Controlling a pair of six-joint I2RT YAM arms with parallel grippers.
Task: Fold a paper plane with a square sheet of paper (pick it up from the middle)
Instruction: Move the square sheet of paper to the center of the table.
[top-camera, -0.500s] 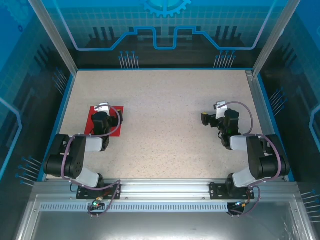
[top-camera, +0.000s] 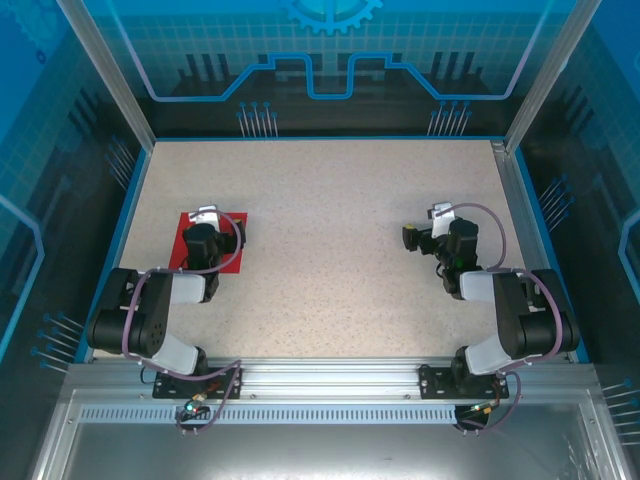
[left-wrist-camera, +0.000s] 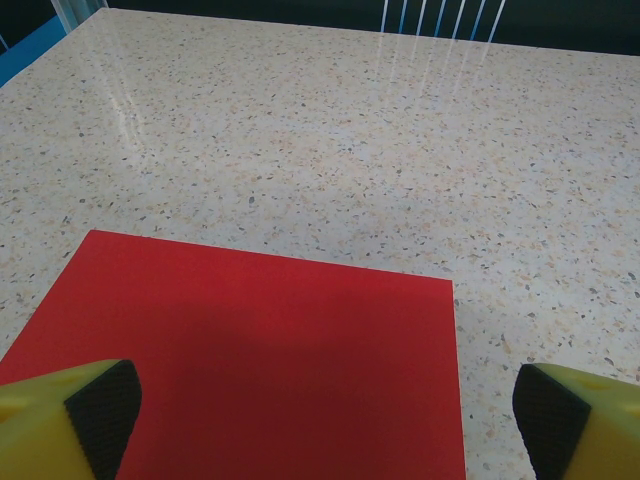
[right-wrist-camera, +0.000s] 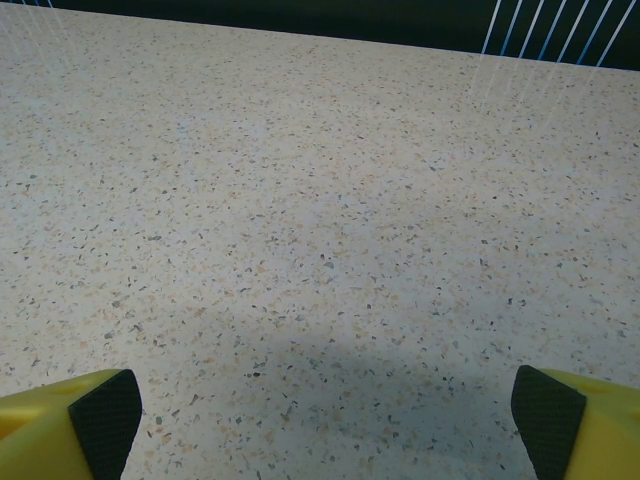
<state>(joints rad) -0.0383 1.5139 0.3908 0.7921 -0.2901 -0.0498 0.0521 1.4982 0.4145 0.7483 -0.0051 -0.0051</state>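
Observation:
The square sheet of paper (left-wrist-camera: 250, 360) is bright red and lies flat and uncreased on the speckled table, not shaped as a paper plane. In the top view the sheet (top-camera: 178, 248) is at the left, mostly under my left arm. My left gripper (left-wrist-camera: 325, 415) hangs open just above it, yellow fingers (left-wrist-camera: 95, 410) spread wider than the sheet's right edge, and it holds nothing. From above, the left gripper (top-camera: 205, 228) sits over the sheet's middle. My right gripper (right-wrist-camera: 325, 415) is open over bare table, and in the top view it (top-camera: 440, 226) is at the right.
The speckled tabletop (top-camera: 330, 220) stretches between the arms. Blue rails and dark walls (top-camera: 135, 170) border it on the left, back and right. A metal rail (top-camera: 320, 375) with both arm bases runs along the near edge.

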